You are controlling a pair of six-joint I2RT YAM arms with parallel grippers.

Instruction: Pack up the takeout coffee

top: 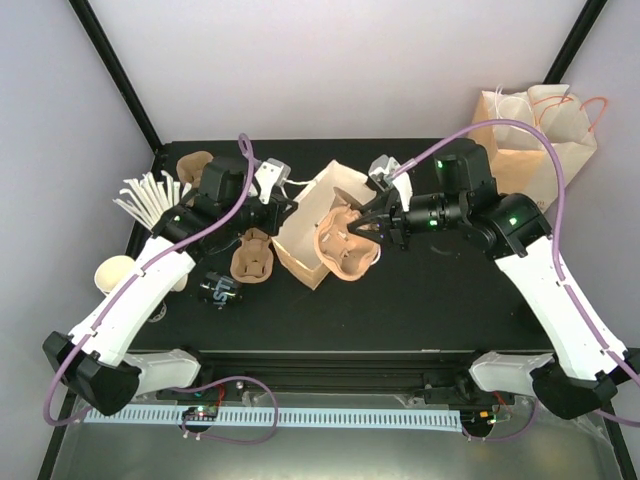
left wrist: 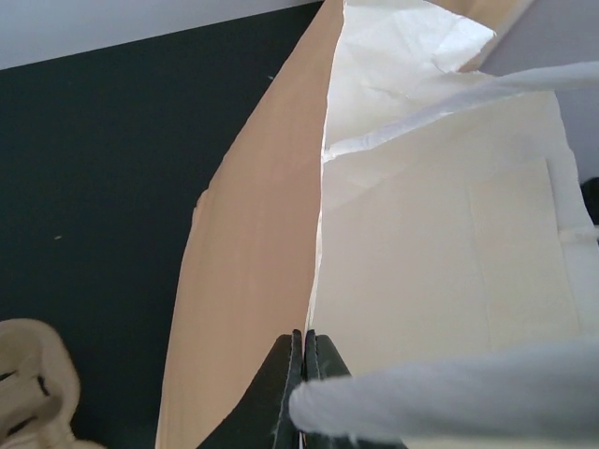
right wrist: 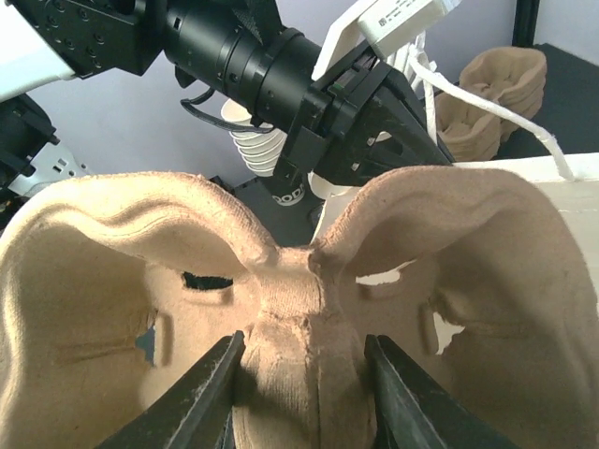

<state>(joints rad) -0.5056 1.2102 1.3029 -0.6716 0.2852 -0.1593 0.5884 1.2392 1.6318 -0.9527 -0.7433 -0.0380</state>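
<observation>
While the left gripper (left wrist: 301, 341) is pinching the rim of the paper bag (top: 308, 215), its fingers pressed together on the paper wall, the right gripper (right wrist: 304, 374) is clamping the centre ridge of a brown pulp cup carrier (right wrist: 281, 253), one finger sitting on each side of it. The bag is standing mid-table with its mouth open, and the held carrier is sitting at that mouth, overlapping the rim in the top view. The takeout coffee (top: 218, 290) appears to be lying on its side on the black table (top: 420, 300), beside the left forearm and apart from the bag, with neither gripper touching it. A second carrier (top: 252, 258) is resting between coffee and bag. A stack of lidless white cups (top: 150, 195) is standing at the left edge.
</observation>
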